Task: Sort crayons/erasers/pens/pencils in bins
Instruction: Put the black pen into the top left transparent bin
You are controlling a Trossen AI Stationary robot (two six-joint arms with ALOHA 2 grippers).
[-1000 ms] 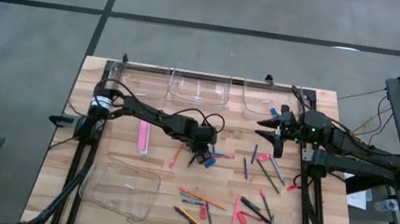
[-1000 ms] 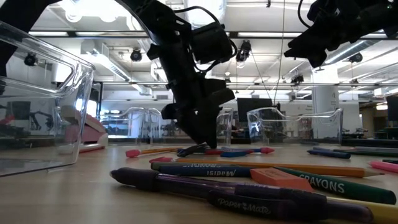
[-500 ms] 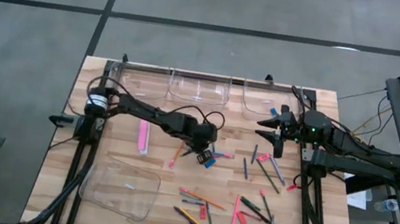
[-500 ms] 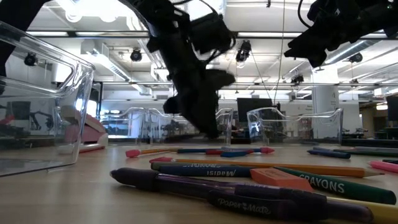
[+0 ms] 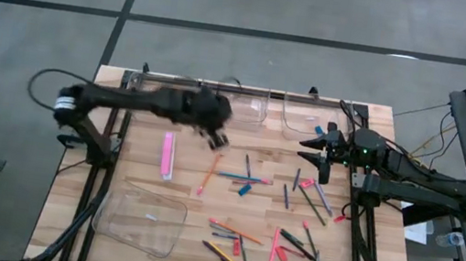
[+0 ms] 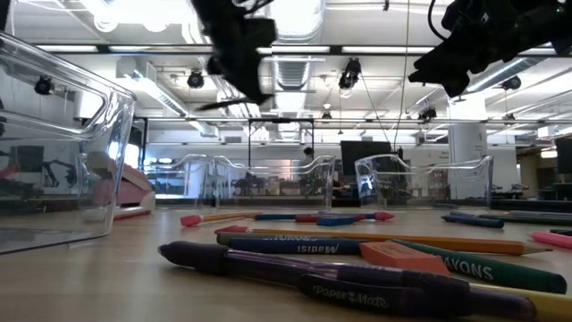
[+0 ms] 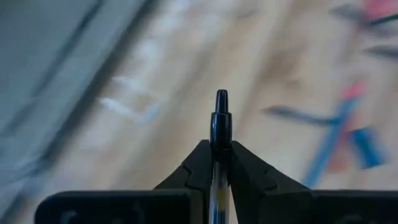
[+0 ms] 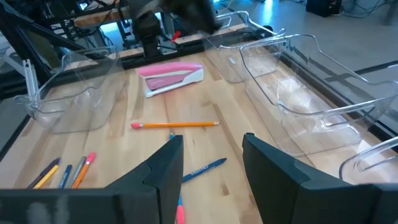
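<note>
The left tool point(image 5: 216, 137) is raised above the table point(image 5: 139, 200), near the far row of bins point(image 5: 232, 104), and appears blurred in the high view. The left wrist view shows its fingers point(image 7: 199, 168) clenched on a slim dark pen point(image 7: 220, 124) whose capped tip projects beyond them. In the low view the same tool point(image 6: 234, 49) sits high above the table surface.

The right tool point(image 5: 319, 162) hangs over the right side of the table, just in front of the far-right bin point(image 5: 309, 119). The right wrist view shows its fingers point(image 8: 165, 168) parted with nothing between them.

A fourth bin point(image 5: 141, 219) lies at an angle near the front left of the table. A pink-and-white stapler-like object point(image 5: 167, 155) lies left of centre. An orange pencil point(image 5: 209, 171) lies just right of it, apart from it. Blue crayons point(image 5: 242, 180) lie near the table's middle. Further pens, pencils and crayons are scattered across the front right area point(image 5: 276, 243), with red erasers point(image 5: 281, 255) among them. In the low view, a dark pen point(image 6: 313, 277) lies nearest the camera, with a green crayon point(image 6: 483, 266) marked "CRAYONS" behind it.
</note>
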